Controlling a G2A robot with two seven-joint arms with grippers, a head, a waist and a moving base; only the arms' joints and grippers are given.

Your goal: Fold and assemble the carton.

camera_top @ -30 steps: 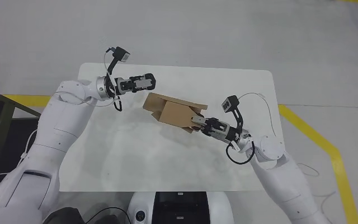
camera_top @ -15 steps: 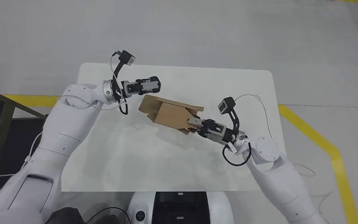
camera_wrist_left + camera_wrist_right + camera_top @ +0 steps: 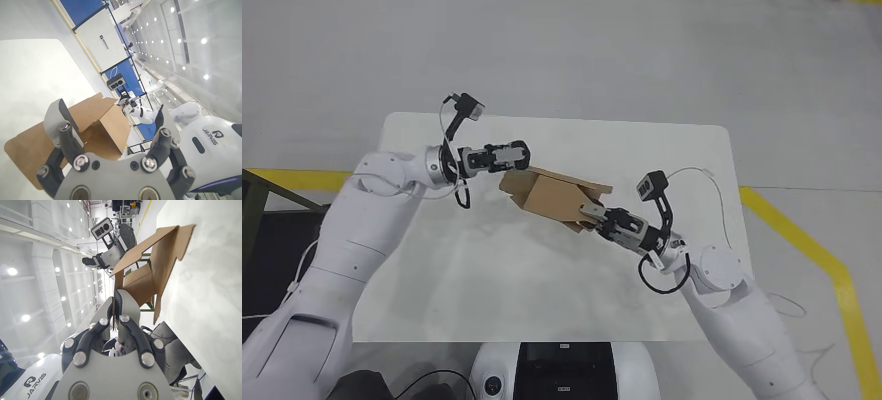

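A brown cardboard carton point(image 3: 554, 198) hangs partly unfolded in the air above the middle of the white table point(image 3: 442, 280). My right gripper point(image 3: 589, 212) is shut on the carton's edge at its right end; in the right wrist view the fingers point(image 3: 121, 306) pinch a thin flap of the carton point(image 3: 151, 272). My left gripper point(image 3: 520, 152) hovers open just beyond the carton's far left corner, touching nothing. In the left wrist view its fingertips point(image 3: 62, 111) spread wide over the carton point(image 3: 105, 123), whose open end faces the camera.
The white table's left edge lies under my left arm and its right edge point(image 3: 730, 180) lies near my right arm. Bare table surface stretches in front of the carton. A yellow floor line point(image 3: 812, 250) runs past the table on the right.
The carton has shifted and turned slightly in the right gripper's hold. My left gripper has moved right, closer to the carton's far left corner.
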